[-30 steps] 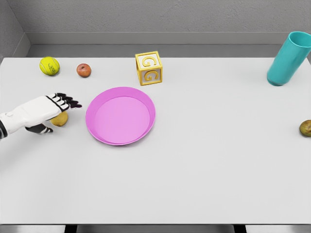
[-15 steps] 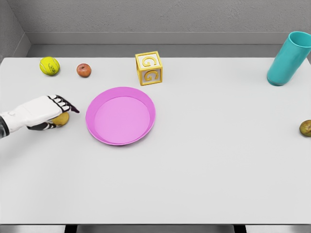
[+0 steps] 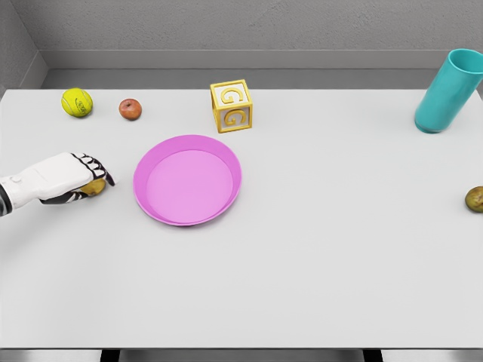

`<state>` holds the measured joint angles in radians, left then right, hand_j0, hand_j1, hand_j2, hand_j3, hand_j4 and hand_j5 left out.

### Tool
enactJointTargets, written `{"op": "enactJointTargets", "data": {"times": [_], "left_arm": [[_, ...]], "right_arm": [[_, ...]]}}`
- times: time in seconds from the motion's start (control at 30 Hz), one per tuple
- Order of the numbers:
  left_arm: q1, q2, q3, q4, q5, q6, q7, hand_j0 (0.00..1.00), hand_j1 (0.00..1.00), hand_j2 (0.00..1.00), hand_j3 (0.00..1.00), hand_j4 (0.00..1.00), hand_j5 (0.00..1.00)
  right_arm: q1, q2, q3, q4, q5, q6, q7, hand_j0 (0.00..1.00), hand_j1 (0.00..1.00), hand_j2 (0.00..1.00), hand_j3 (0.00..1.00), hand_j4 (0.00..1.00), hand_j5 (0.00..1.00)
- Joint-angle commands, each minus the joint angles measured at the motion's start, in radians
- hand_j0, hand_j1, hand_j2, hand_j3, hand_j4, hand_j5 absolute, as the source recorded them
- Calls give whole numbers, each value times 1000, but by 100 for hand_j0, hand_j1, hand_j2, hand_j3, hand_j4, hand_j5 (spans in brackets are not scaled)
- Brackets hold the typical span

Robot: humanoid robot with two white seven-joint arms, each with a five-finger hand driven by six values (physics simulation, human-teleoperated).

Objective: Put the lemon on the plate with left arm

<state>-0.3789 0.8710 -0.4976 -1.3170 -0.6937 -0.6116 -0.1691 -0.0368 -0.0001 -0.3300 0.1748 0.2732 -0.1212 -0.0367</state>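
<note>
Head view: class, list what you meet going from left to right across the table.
left hand closed around the lemon → red apple → pink plate → yellow letter block → teal cup → brownish fruit. The tennis ball overlaps the hand's span, so it is left out.

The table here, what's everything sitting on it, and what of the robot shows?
table: 1, white, fills the view
plate: 1, pink, left of centre
lemon: 1, yellow-brown, left of the plate, under the hand
tennis ball: 1, yellow-green, far left corner
apple: 1, red, right of the ball
letter block: 1, yellow and white, behind the plate
cup: 1, teal, far right, tilted
small fruit: 1, brownish, right edge
left hand: 1, white, fingers curled over the lemon
</note>
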Motion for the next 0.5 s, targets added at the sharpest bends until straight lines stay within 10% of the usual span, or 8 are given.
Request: {"op": "enactJointTargets", "data": {"times": [0.0, 0.47], "left_arm": [[0, 2, 1, -1, 5, 1, 0, 55, 55, 55, 55, 55, 55], [-29, -1, 18, -10, 22, 1, 2, 47, 47, 47, 47, 47, 47]], "right_arm": [[0, 0, 0, 0, 0, 0, 0, 100, 100, 100, 100, 100, 100], [0, 0, 0, 0, 0, 0, 0, 100, 100, 100, 100, 100, 100]]}}
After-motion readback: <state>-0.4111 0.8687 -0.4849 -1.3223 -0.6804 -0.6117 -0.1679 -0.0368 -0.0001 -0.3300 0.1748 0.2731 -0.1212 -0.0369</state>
